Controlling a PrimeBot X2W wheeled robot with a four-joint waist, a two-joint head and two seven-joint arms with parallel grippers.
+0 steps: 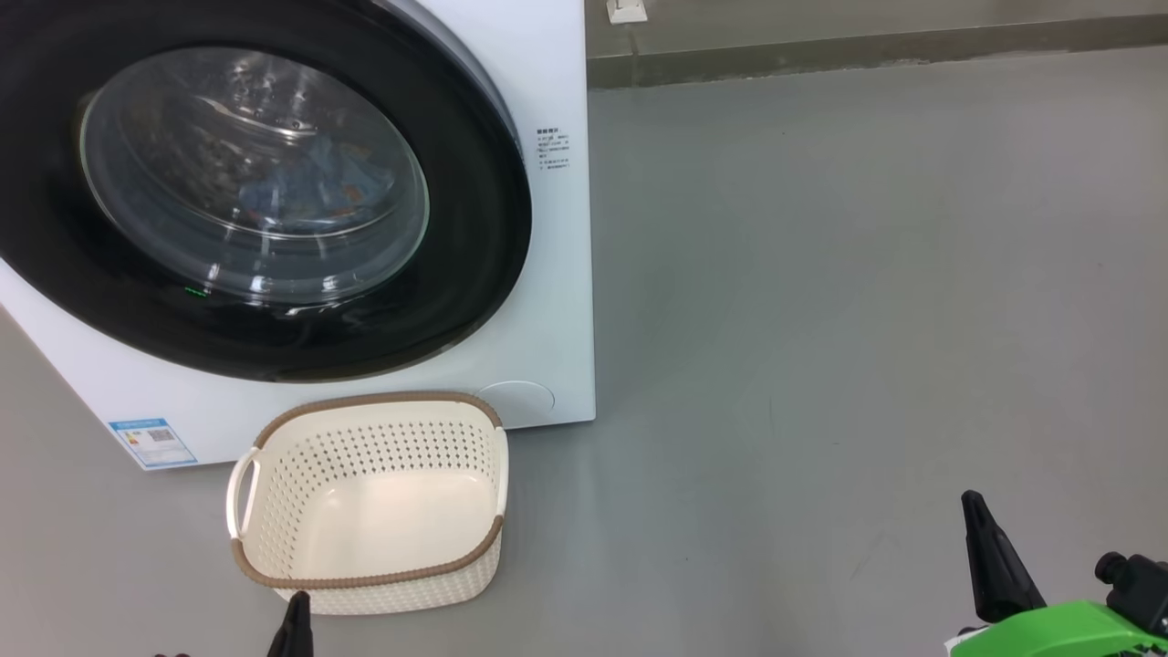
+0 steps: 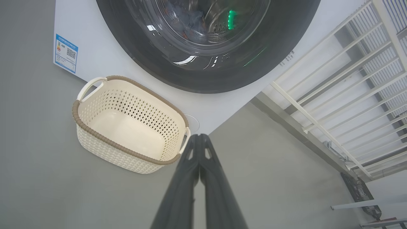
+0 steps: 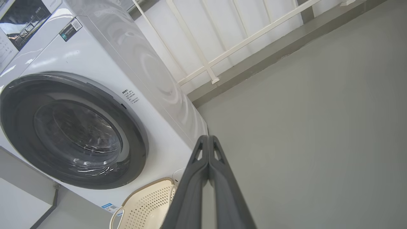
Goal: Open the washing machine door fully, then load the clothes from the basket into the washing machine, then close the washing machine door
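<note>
Reads as the closing step, done or nearly done. Shows the washing machine door (image 1: pixel 255 182) lying flat on the front of the washing machine (image 1: pixel 547 82), with no gap along the black ring in the right wrist view; cannot confirm the latch. Catches the clothes (image 1: pixel 315 187) through the glass, pale blue with orange flecks, inside the drum. Finds the basket (image 1: pixel 379 400) empty and upright on the grey floor (image 1: pixel 821 319), just in front of the middle of the machine's lower front edge; cannot tell if touching it.

Shows the left gripper (image 2: pixel 199 136) with fingers pressed together, holding nothing, tip just beside the basket's near rim in the head view. Shows the right gripper (image 3: pixel 209 137) pinched closed too, also empty, over the floor well to the right of the machine.

To finish well, if the latch is in doubt: push with closed fingertips on the black ring near its free edge, square and gentle, never on the bulging glass. Otherwise just keep both arms back.

Around: blue label (image 1: pixel 151 443) low on the front, round cover (image 1: pixel 516 400) behind the basket, white railing (image 2: pixel 334 89) beyond the machine. In the way: only the basket, right below the door, so lift over it on any left-arm reach.
</note>
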